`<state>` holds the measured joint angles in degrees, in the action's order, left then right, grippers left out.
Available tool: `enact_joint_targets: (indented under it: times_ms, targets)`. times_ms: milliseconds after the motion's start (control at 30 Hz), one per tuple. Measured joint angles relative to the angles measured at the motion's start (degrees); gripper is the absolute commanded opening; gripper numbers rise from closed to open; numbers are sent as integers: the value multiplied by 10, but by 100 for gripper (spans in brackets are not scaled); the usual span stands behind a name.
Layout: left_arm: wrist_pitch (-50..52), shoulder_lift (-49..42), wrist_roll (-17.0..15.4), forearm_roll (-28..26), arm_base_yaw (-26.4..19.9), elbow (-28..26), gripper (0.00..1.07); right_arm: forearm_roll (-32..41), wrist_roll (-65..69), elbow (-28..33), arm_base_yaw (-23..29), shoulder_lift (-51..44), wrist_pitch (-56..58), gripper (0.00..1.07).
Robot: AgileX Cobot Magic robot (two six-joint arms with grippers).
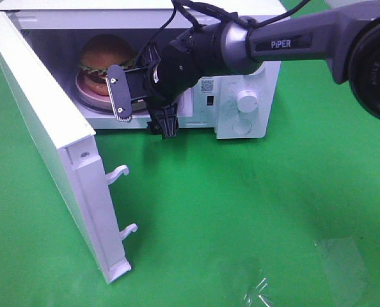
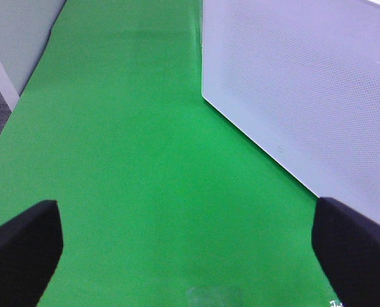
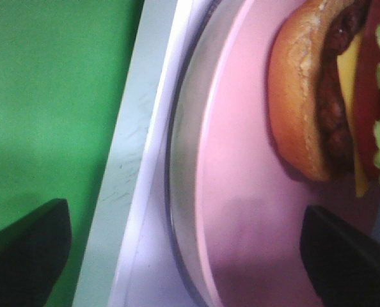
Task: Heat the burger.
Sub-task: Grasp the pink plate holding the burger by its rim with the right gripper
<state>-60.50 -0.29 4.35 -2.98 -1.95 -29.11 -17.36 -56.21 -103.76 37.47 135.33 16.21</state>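
Observation:
The burger (image 1: 105, 56), with a golden bun, green lettuce and yellow cheese, sits on a pink plate (image 1: 87, 86) inside the open microwave (image 1: 241, 19). My right gripper (image 1: 143, 107) hangs at the oven's opening, just in front of the plate, jaws wide open and gripping nothing. In the right wrist view the burger (image 3: 321, 96) lies on the plate (image 3: 241, 166) over the glass turntable (image 3: 180, 192), and the right gripper (image 3: 187, 256) hovers above the plate's rim. The left gripper (image 2: 189, 256) is open over bare green cloth, away from the burger.
The microwave door (image 1: 43, 121) stands swung out to the left, with two latch hooks (image 1: 118, 173) on its edge. A round knob (image 1: 246, 101) sits on the control panel. A white dotted panel (image 2: 305, 96) rises beside the left gripper. Crinkled clear film (image 1: 267, 288) lies at the front.

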Motion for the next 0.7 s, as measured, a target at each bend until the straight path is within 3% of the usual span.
enact_joint_targets:
  times_ms: [500,600,700]
  targets:
    - [0,0,0,0,0,0,98,30,0,-72,0,70,13,86]
    - [0,0,1,0,0,0,98,40,-1,-74,0,78,13,81]
    - [0,0,1,0,0,0,98,47,-1,-76,0,78,11,67]
